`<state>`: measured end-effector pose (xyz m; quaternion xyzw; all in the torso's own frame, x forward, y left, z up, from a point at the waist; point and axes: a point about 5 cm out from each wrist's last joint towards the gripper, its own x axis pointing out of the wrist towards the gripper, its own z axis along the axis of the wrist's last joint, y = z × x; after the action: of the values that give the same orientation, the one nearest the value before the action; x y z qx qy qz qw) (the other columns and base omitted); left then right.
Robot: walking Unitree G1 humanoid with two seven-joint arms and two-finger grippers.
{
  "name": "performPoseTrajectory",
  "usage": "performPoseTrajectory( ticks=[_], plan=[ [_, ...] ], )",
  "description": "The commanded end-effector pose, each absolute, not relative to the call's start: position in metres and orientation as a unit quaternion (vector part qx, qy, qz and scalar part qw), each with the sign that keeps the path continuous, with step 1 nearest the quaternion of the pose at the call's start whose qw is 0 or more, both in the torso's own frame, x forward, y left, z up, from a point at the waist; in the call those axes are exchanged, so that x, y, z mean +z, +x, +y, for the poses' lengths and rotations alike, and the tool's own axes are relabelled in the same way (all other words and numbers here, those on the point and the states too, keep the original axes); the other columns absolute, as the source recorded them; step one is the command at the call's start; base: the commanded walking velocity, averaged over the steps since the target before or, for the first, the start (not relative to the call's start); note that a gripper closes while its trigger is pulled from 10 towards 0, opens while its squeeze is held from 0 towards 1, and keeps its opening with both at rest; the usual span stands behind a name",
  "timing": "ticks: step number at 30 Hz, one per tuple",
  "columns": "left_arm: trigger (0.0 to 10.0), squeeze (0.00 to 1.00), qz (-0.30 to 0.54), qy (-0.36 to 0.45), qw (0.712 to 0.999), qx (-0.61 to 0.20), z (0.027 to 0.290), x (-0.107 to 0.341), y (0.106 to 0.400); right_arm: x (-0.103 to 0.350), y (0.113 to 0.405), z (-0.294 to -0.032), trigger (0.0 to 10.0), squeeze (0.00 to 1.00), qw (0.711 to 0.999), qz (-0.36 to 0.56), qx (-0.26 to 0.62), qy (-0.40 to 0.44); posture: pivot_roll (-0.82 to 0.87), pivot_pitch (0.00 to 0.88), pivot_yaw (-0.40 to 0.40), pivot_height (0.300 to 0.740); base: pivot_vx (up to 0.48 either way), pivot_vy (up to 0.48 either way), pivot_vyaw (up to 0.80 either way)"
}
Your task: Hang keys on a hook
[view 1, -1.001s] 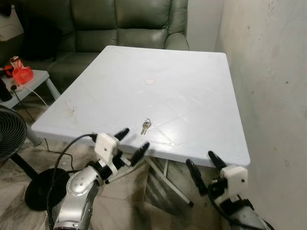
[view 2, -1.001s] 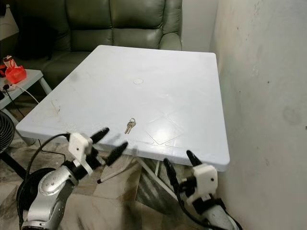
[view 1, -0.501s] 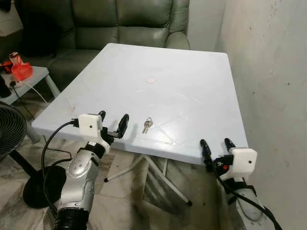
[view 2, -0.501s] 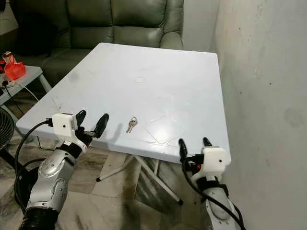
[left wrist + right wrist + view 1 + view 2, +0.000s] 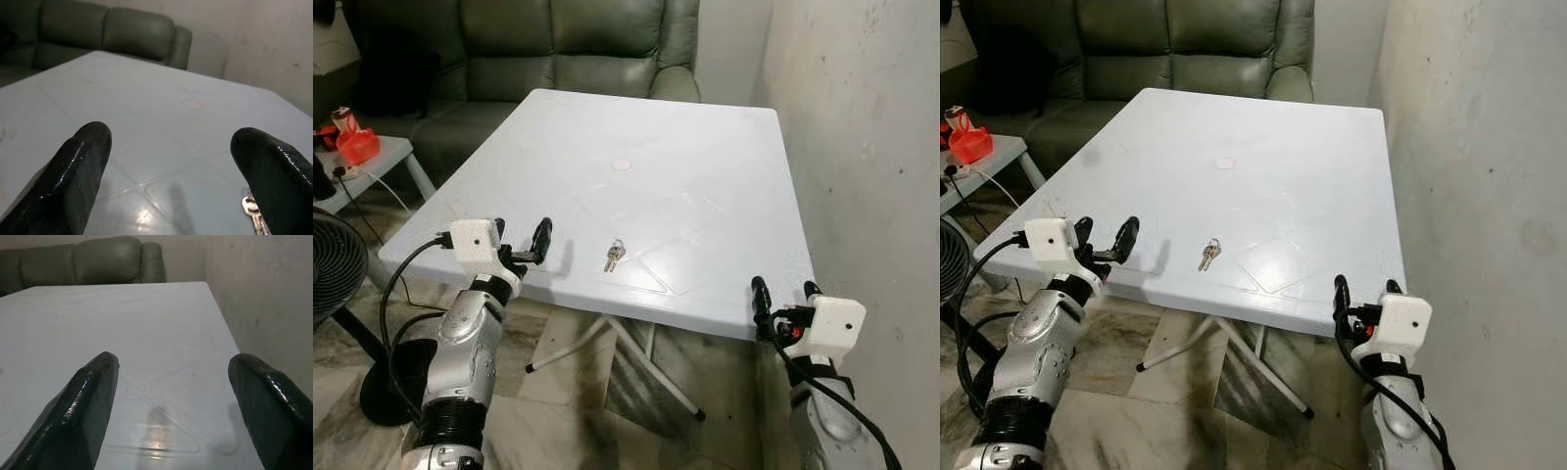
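A small bunch of keys (image 5: 612,256) lies flat on the white table (image 5: 636,147), near its front edge. My left gripper (image 5: 521,240) is open at the table's front left edge, a little left of the keys, with nothing between its fingers. In the left wrist view the keys (image 5: 253,211) peek out beside one black finger (image 5: 273,171). My right gripper (image 5: 784,296) is open at the front right corner of the table, well right of the keys. The right wrist view looks over bare table (image 5: 146,333) between its fingers (image 5: 88,406).
A green leather sofa (image 5: 558,49) stands behind the table. A bare wall (image 5: 862,147) runs along the right. To the left are a low side table (image 5: 372,162) with a red object (image 5: 354,145), cables and a black fan (image 5: 333,269). Tiled floor lies below.
Both arms have risen slightly above the table. The left gripper has shifted left, the right gripper right and up to the corner. The keys lie still.
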<state>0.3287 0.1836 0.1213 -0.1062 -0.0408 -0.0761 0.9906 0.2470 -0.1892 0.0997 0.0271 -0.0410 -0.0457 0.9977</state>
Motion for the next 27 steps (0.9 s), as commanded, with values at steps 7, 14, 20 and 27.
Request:
performPoseTrajectory(
  ticks=[7,14,20,27],
  plan=[
    [10.0,0.00,-0.046,-0.116,0.990,-0.070,0.1874,0.1246,0.3343,0.1007,0.2499,-0.1836,10.0,0.00,0.998,-0.040,-0.040,0.027,-0.05,0.000,0.025,0.732,0.000,0.000,0.00],
    [10.0,0.00,-0.043,-0.119,0.989,-0.071,0.1874,0.1229,0.3345,0.1014,0.2504,-0.1828,10.0,0.00,0.998,-0.040,-0.036,0.027,-0.05,0.000,0.021,0.732,0.000,0.039,0.00],
    [10.0,0.00,-0.040,-0.120,0.990,-0.069,0.1879,0.1219,0.3345,0.1011,0.2505,-0.1827,10.0,0.00,0.998,-0.039,-0.032,0.023,-0.05,0.000,0.016,0.732,0.000,0.279,0.00],
    [10.0,0.00,-0.039,-0.119,0.990,-0.071,0.1876,0.1214,0.3346,0.1014,0.2503,-0.1827,10.0,0.00,0.999,-0.039,-0.031,0.022,-0.05,0.000,0.016,0.732,0.000,0.388,0.00]
  ],
)
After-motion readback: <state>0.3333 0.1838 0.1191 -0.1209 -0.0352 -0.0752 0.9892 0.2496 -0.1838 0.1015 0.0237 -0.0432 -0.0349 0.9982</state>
